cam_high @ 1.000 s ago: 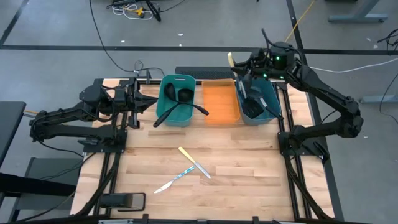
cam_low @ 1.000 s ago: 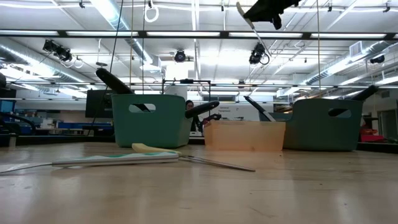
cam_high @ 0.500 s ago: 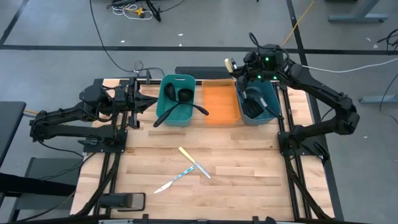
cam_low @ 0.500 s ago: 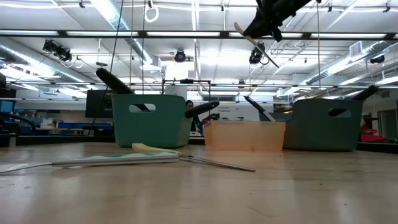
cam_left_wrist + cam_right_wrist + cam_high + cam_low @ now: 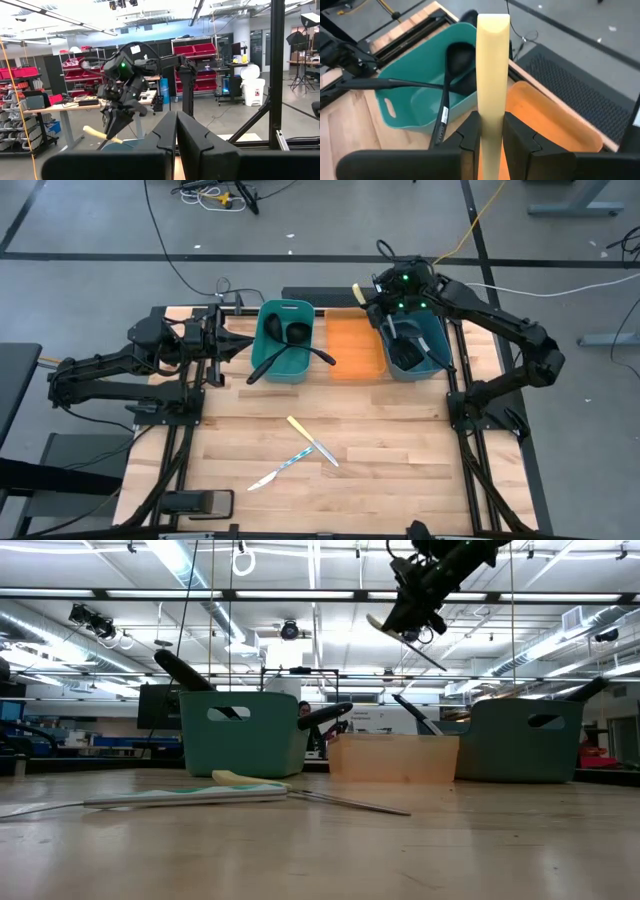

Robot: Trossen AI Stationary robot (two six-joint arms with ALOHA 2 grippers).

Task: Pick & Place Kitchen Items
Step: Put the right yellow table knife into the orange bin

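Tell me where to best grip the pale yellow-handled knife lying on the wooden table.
Grip the pale yellow handle near its free end, straight down from above, claw across it: the knife lies flat, and its blade end meets the light-blue-handled knife.

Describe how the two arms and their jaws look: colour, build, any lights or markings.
Both arms are dark, jointed tubular links on black bases at the table's sides. The right gripper has green lights glowing near its wrist and a white label. The left gripper looks matte black, its jaws flat, angular blocks. Black cables trail behind.
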